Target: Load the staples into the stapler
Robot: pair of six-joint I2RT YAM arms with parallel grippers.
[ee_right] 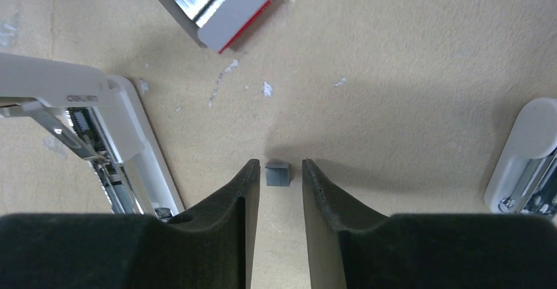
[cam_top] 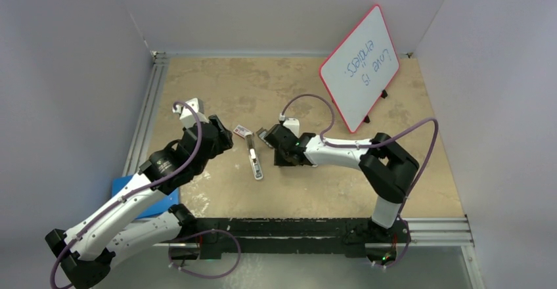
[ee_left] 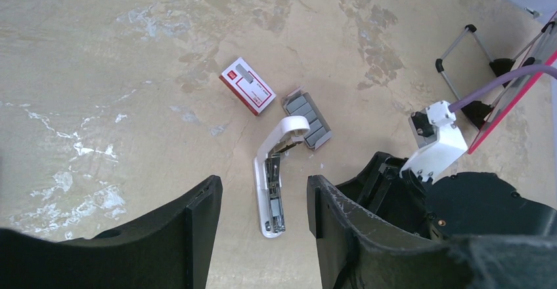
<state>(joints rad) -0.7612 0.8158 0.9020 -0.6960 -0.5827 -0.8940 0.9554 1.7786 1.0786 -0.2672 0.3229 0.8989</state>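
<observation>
Counter (cam_top: 217,85), mottled beige, carries everything, with a red-framed whiteboard (cam_top: 360,67) propped at the back right. Left claw (ee_left: 263,187) hangs half open and empty above the stapler (ee_left: 274,177). The stapler lies in the middle between the two arms, hinged open with its metal magazine channel exposed. Right claw (ee_right: 280,167) sits low at the counter just right of the stapler. Its fingers are parted only narrowly around a short grey block of staples (ee_right: 277,173); a sliver of gap shows on one side, so I judge the block is not clamped. The tray of staples (ee_left: 307,119) lies right against the stapler's far end, out of its red-and-white sleeve (ee_left: 247,87), which rests just beside. Opening the stapler and unboxing the staples look done. Gripping the block, seating it in the channel and shutting the stapler are left. Whether the channel already holds staples is too blurred to tell.
</observation>
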